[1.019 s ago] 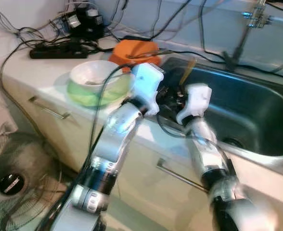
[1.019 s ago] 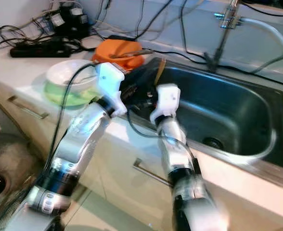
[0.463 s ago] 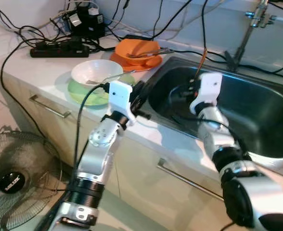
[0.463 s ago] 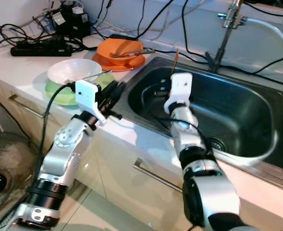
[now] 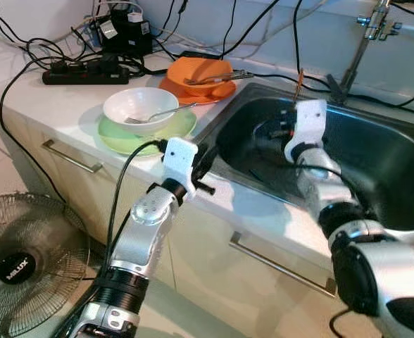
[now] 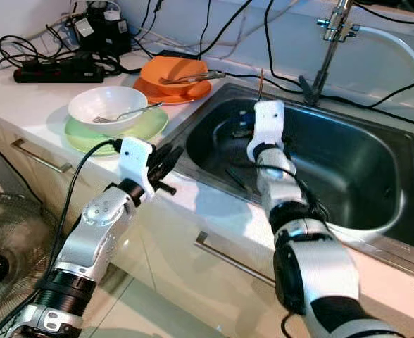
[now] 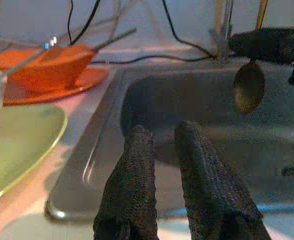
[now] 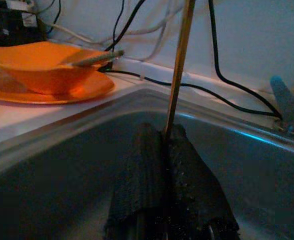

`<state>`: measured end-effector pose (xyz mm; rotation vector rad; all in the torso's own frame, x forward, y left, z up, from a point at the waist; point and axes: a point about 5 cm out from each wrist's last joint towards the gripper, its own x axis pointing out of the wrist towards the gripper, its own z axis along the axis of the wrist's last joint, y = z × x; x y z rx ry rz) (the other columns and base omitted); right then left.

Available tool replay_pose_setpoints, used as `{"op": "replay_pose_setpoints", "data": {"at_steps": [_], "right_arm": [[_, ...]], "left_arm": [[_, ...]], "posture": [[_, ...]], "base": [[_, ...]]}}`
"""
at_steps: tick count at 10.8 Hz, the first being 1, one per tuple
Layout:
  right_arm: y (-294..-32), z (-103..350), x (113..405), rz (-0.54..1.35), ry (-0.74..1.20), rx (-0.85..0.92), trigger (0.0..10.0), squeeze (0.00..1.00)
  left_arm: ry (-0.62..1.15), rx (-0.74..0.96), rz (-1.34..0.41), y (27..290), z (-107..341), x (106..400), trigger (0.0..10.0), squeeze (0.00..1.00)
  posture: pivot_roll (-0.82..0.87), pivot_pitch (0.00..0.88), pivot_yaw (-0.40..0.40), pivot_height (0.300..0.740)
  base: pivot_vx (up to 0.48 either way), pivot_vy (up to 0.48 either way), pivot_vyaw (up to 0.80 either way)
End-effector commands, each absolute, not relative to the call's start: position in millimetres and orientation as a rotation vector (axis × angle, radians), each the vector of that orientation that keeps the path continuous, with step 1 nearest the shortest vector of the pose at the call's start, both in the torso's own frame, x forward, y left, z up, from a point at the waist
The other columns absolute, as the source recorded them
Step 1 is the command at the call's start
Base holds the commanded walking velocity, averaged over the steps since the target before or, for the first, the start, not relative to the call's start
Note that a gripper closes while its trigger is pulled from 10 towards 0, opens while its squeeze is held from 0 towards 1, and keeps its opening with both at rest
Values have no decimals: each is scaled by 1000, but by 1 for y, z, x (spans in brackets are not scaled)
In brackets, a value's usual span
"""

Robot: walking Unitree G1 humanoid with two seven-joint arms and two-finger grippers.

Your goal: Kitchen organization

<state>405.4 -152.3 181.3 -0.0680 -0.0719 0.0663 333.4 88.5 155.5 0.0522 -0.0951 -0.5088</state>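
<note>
My right gripper (image 8: 164, 132) hovers above the steel sink (image 5: 376, 165), near its left wall, shut on the thin golden handle of a spoon (image 8: 179, 65). The handle (image 5: 300, 77) sticks up above the gripper, and the spoon's bowl (image 7: 248, 92) hangs below it. My left gripper (image 7: 164, 131) sits at the sink's front left corner, over the counter edge (image 5: 214, 193). Its fingers (image 5: 204, 158) stand a little apart, open, with nothing between them. A white bowl (image 5: 140, 107) holding a fork rests on a green plate (image 5: 115, 134) to the left.
An orange bowl (image 5: 198, 70) on an orange plate, with a utensil across it, sits behind the sink's left corner. A dark utensil (image 6: 235, 179) lies in the sink. Faucet (image 5: 365, 35), cables and a power strip (image 5: 87, 70) line the back. A floor fan (image 5: 17, 260) stands lower left.
The right gripper carried the spoon from the sink's left rim farther over the basin. The left gripper drew back and down to the counter's front edge. The head view stayed the same.
</note>
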Motion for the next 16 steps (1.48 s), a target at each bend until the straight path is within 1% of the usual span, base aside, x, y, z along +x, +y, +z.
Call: {"op": "replay_pose_setpoints", "data": {"at_steps": [1, 3, 6, 7, 8, 10, 11, 13, 15, 16], "right_arm": [[-154, 184, 408, 60, -42, -86, 10000, 0], [-154, 169, 406, 56, 59, -76, 10000, 0], [-154, 160, 404, 61, 112, -73, 10000, 0], [-153, 157, 403, 69, 123, -71, 10000, 616], [-152, 157, 403, 72, 126, -71, 10000, 1000], [-150, 157, 403, 78, 124, -75, 10000, 1000], [-149, 157, 403, 82, 120, -78, 10000, 0], [-146, 158, 403, 89, 105, -75, 10000, 0], [-137, 180, 406, 139, -40, -39, 10000, 0], [-132, 190, 407, 170, -109, -7, 10000, 0]], "left_arm": [[-54, 64, -495, 91, 147, 332, 10000, 0], [-40, 68, -497, 90, 145, 330, 10000, 0], [-31, 66, -496, 90, 144, 329, 10000, 0], [-28, 67, -495, 90, 143, 329, 10000, 0], [-26, 66, -497, 89, 143, 329, 10000, 0], [-24, 66, -503, 88, 142, 328, 10000, 0], [-24, 65, -504, 88, 142, 328, 10000, 0], [-27, 64, -505, 87, 142, 328, 10000, 0], [-83, 106, -482, 88, 148, 328, 10000, 0], [-132, 175, -454, 89, 156, 330, 10000, 0]], "posture": [[189, 13, -19, 740], [196, 11, -22, 740], [201, 6, -23, 740], [202, 1, -23, 740], [202, 0, -21, 740], [201, 0, -21, 740], [201, 0, -20, 740], [200, 0, -19, 740], [197, 0, -18, 740], [196, 0, -19, 740]], "base": [[0, 0, 0], [0, 0, 0], [0, 0, 0], [0, 0, 0], [0, 0, 0], [0, 0, 0], [0, 0, 0], [0, 0, 0], [0, 0, 0], [0, 0, 0]]}}
